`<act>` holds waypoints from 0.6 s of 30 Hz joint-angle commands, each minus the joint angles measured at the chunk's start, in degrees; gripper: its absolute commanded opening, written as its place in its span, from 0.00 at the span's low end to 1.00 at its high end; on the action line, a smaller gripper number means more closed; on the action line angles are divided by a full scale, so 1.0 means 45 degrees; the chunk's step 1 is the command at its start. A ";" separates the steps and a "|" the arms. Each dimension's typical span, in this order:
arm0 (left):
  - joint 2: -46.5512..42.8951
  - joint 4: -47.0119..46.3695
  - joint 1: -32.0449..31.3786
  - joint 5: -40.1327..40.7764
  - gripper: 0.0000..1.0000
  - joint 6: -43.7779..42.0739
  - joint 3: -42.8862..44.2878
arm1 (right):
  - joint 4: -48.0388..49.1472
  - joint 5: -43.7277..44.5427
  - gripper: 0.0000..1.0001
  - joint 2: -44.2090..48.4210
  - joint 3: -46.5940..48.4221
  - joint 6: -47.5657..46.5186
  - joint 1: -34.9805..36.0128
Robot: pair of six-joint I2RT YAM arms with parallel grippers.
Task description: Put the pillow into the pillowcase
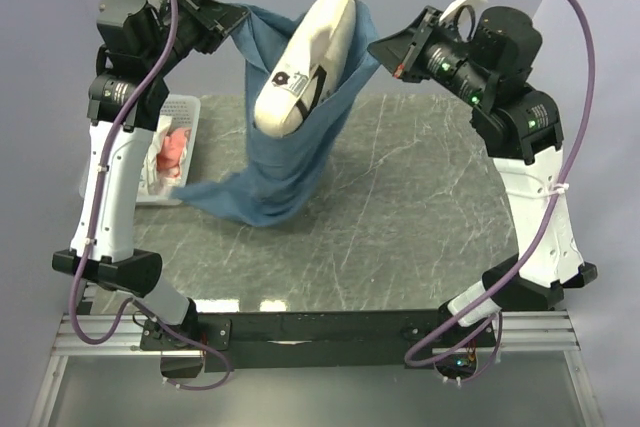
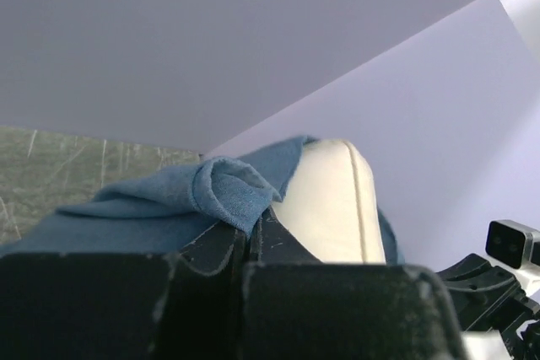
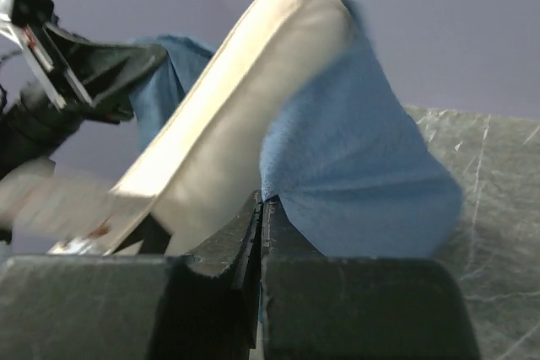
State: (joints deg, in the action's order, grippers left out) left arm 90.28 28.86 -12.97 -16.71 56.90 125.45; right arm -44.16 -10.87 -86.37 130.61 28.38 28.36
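The muted-blue pillowcase [image 1: 290, 162] hangs in the air between both arms, its lower end trailing onto the table. The cream pillow [image 1: 305, 57] stands tilted inside its open mouth, upper part sticking out, black print showing on its face. My left gripper [image 1: 240, 19] is shut on the case's left rim; in the left wrist view the blue pillowcase hem [image 2: 224, 196] bunches at the left gripper [image 2: 250, 227], with the pillow [image 2: 333, 204] just beyond. My right gripper [image 1: 375, 50] is shut on the right rim; the right gripper [image 3: 261, 201] pinches the pillowcase [image 3: 354, 183] beside the pillow [image 3: 236, 124].
A white basket [image 1: 190, 112] holding pink and white cloths sits at the table's left edge, partly behind the left arm. The grey marble tabletop [image 1: 420, 207] stretches to the right of the hanging case. Lilac walls stand behind.
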 commanded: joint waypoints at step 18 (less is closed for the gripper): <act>0.0896 -0.3871 0.1586 -0.1266 0.01 0.2605 0.1637 | 0.4685 -0.4662 0.00 0.0288 0.0602 0.3814 -0.3202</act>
State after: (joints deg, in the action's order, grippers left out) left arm 95.37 18.24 -12.36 -23.40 65.78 130.17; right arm -29.85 -30.02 -87.05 125.56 44.60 3.29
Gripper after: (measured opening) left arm 0.018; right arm 0.007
